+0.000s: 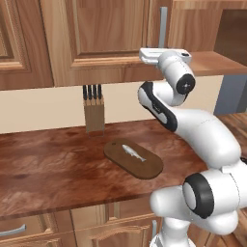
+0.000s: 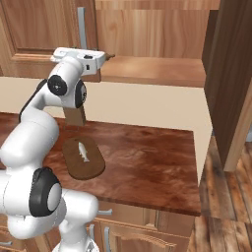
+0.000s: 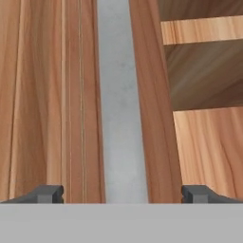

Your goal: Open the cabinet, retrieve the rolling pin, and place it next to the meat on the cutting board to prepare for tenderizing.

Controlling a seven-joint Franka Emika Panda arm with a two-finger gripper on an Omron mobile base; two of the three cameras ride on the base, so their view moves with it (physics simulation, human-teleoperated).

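The cabinet's left door (image 1: 96,34) is closed, and its grey bar handle (image 3: 121,104) runs straight up between my fingertips. My gripper (image 3: 122,193) is open and straddles that handle with room on both sides. From the base views the gripper (image 2: 108,56) is held up at the door's lower edge, by the handle (image 2: 81,27). The right door (image 2: 231,74) is swung open, showing shelves (image 2: 152,69). The rolling pin is partly in view on the shelf, just right of the gripper. On the counter lies the dark oval cutting board (image 1: 144,169) with the small silvery meat (image 1: 133,153) on it.
A wooden knife block (image 1: 94,113) with black handles stands at the back wall behind the board. The counter (image 2: 157,162) ends at the right, where the open door hangs over the floor. Drawer fronts (image 1: 29,231) run below the counter's front edge.
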